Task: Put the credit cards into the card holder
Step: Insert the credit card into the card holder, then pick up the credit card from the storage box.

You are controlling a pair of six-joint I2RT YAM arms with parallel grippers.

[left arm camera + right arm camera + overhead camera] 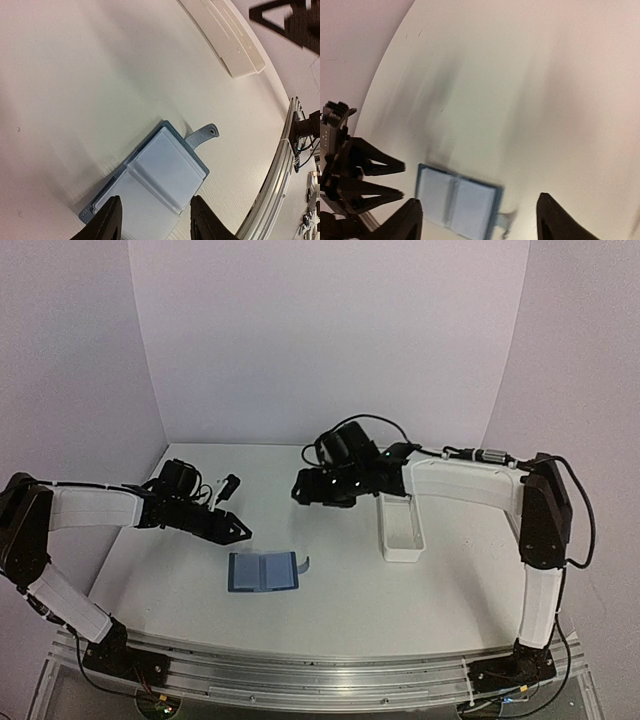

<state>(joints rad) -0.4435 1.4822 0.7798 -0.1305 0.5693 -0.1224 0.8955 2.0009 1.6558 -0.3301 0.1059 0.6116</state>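
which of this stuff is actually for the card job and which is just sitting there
For the job:
- blue card holder, lying open on the table
- left gripper and right gripper, both open
- credit cards: none clearly visible

Just lying about:
- long white tray by the right arm; I cannot tell whether anything lies in it

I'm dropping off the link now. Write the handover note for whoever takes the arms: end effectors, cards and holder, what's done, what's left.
Left end effector: open, empty, poised near the card holder, not touching it.
Right end effector: open, empty, raised to the left of the white tray.
Card holder: lying open on the table, snap tab toward the tray.
Credit cards: none visible in any view; the tray's contents can't be made out.
Done: holder is open. Left: find the cards and insert them.
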